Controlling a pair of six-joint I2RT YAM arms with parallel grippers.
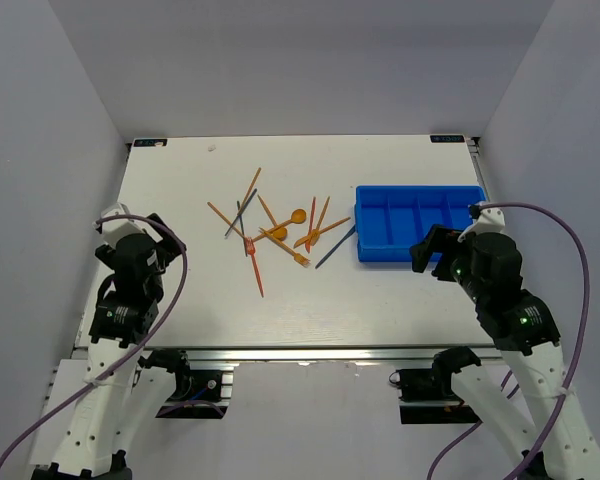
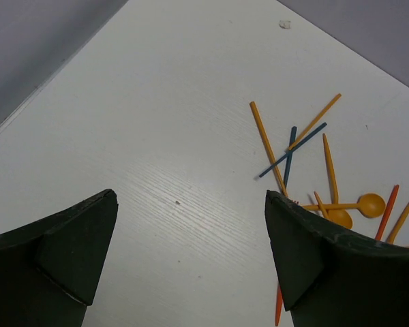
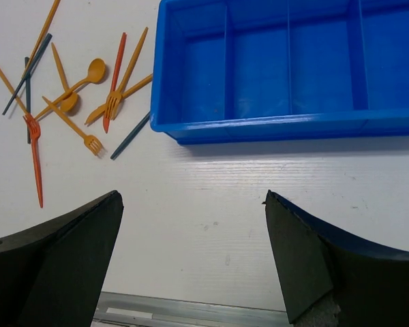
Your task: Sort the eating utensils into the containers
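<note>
The eating utensils (image 1: 280, 232) lie in a loose pile at the table's middle: orange sticks, forks and a spoon (image 1: 298, 215), a red fork (image 1: 253, 262) and dark blue sticks (image 1: 335, 247). The blue four-compartment container (image 1: 420, 190) sits right of the pile, and every compartment shows bare. My left gripper (image 1: 145, 230) hovers open at the left, well away from the pile; its wrist view shows crossed sticks (image 2: 291, 148) and the spoon (image 2: 369, 204) beyond the right finger. My right gripper (image 1: 442, 248) hangs open just in front of the container (image 3: 259, 126), nothing between its fingers.
Both arms' purple cables loop down past the near table edge (image 1: 310, 348). The metal front rail shows under the right gripper (image 3: 191, 313). Grey walls close in the table on the left, right and back. A small white speck (image 2: 284, 24) lies near the far edge.
</note>
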